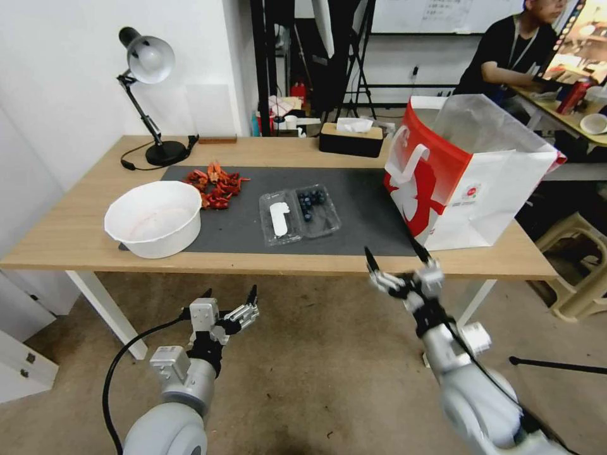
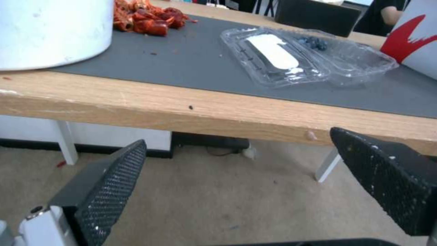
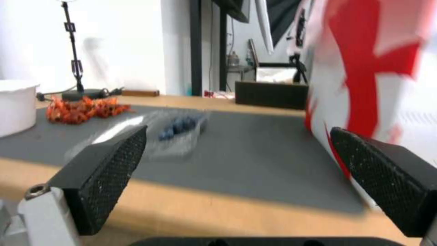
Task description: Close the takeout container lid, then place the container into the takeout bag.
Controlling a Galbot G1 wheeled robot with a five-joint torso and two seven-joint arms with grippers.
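Observation:
The takeout container (image 1: 299, 215) lies open and flat on the dark mat, blueberries in its right half. Its lid (image 1: 279, 218), the left half, carries a white label. The red and white takeout bag (image 1: 465, 183) stands at the table's right end with its plastic liner sticking up. My left gripper (image 1: 230, 292) hangs open below the table's front edge, in front of the container (image 2: 309, 58) and lid (image 2: 273, 54). At the front edge, my right gripper (image 1: 392, 249) is open and empty, between the container (image 3: 177, 131) and the bag (image 3: 373, 68).
A big white bowl (image 1: 153, 218) sits at the mat's left with a heap of red crayfish (image 1: 215, 183) behind it. A black tissue box (image 1: 351, 139) and a desk lamp (image 1: 148, 95) stand at the back. The wooden table edge (image 2: 182, 112) is just ahead of both grippers.

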